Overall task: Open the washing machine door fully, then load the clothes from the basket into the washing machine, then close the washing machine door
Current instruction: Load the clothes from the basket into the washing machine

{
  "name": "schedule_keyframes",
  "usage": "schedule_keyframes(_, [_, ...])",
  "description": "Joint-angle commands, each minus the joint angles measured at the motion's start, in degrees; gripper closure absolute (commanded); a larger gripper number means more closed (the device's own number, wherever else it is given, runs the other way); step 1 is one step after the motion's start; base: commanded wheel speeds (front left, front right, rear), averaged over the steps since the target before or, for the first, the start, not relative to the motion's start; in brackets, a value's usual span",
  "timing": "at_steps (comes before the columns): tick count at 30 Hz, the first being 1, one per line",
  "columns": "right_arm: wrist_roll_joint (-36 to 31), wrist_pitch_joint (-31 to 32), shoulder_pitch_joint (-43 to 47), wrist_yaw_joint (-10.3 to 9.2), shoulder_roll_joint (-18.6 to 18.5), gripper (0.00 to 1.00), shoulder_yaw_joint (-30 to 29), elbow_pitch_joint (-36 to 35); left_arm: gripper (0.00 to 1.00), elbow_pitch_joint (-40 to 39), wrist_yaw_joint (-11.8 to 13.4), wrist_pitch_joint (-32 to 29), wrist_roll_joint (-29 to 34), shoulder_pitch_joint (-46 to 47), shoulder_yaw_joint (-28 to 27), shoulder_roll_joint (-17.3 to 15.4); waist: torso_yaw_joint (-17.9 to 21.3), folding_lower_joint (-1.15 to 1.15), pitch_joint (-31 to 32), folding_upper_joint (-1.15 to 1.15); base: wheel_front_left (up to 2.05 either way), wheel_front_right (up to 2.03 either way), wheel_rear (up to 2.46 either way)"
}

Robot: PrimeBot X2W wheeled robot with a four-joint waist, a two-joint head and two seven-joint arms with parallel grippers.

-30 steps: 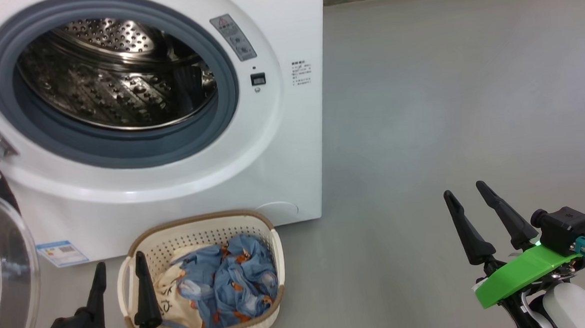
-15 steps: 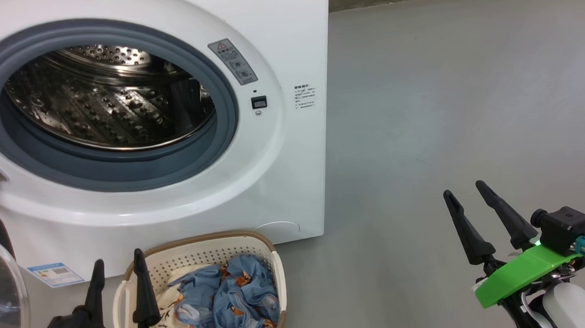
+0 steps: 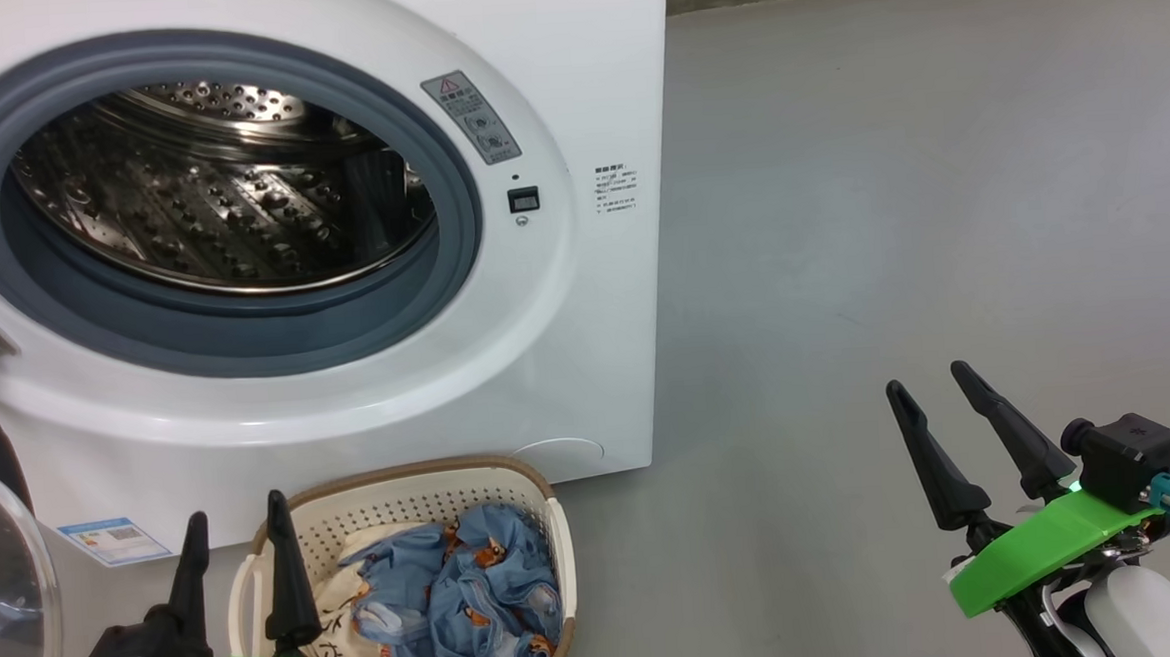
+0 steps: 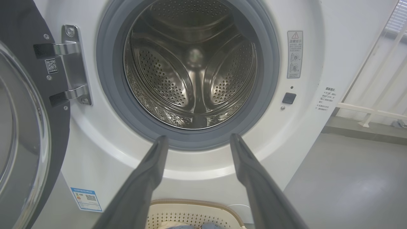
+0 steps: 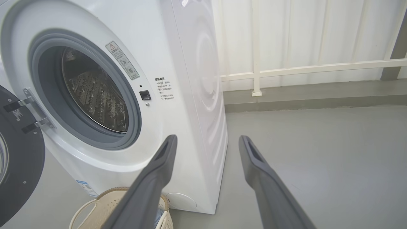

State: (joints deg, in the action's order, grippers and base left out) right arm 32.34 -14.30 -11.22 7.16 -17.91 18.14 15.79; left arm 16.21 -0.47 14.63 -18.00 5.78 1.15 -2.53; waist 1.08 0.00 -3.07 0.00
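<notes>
Clothes (image 3: 459, 595): a blue printed bundle with a cream cloth beside it, all lying in the basket (image 3: 384, 509) at bottom centre-left of the head view. The basket stands on the floor (image 3: 889, 202) just in front of the washing machine (image 3: 586, 348), below the drum opening.

Washing machine door (image 4: 19, 127): swung out on its hinge (image 4: 74, 63) to the left edge of the left wrist view, inner face toward the camera. Judged fully open (step one looks done). Drum (image 4: 194, 76): bare steel, no cloth in it.

Left gripper (image 3: 236, 512): lower left of the head view, in front of the basket's left side. Its fingers (image 4: 149, 171) are spread apart with nothing between them. Its wrist camera looks straight at the drum with the basket rim at the bottom edge, so the fingers point above the clothes, not into them.

Right gripper (image 3: 926, 378): lower right, over bare floor, well apart from basket and machine. Fingers parted, nothing held.

Step in hand: loading, not yet begun. Next move (my reading): tip the left wrist down, lower the spread fingers into the blue bundle and close on a thick fold. Then lift clear of the basket rim and carry over the gasket (image 3: 245, 336) deep into the drum. Watch for cloth trailing on the rim and for the light basket lifting along.
</notes>
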Motion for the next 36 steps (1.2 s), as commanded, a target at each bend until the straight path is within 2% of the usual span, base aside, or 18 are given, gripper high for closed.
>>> schedule_keyframes(1, [-0.02, -0.7, -1.49, 0.33, -1.06, 0.0, 0.74, -1.29, 0.0, -1.14, 0.06, 0.37, 0.6, 2.03, -1.76, -0.41, -0.05, 0.0, -0.01, 0.0, 0.0, 0.0, 0.0])
schedule_keyframes(21, [0.3, -0.7, -1.66, 0.33, -1.47, 0.0, 2.2, -0.96, 0.0, -0.67, 0.11, 0.37, 1.29, 2.24, -1.29, -0.36, -0.1, 0.0, -0.39, 0.0, 0.0, 0.0, 0.0])
schedule_keyframes(36, [1.86, -0.7, -2.71, 0.33, -2.1, 0.0, 2.84, -0.9, 0.0, 3.16, 1.64, 0.37, 1.47, 5.12, 1.05, -0.35, 0.24, 0.0, -5.99, 0.0, 0.0, 0.0, 0.0])
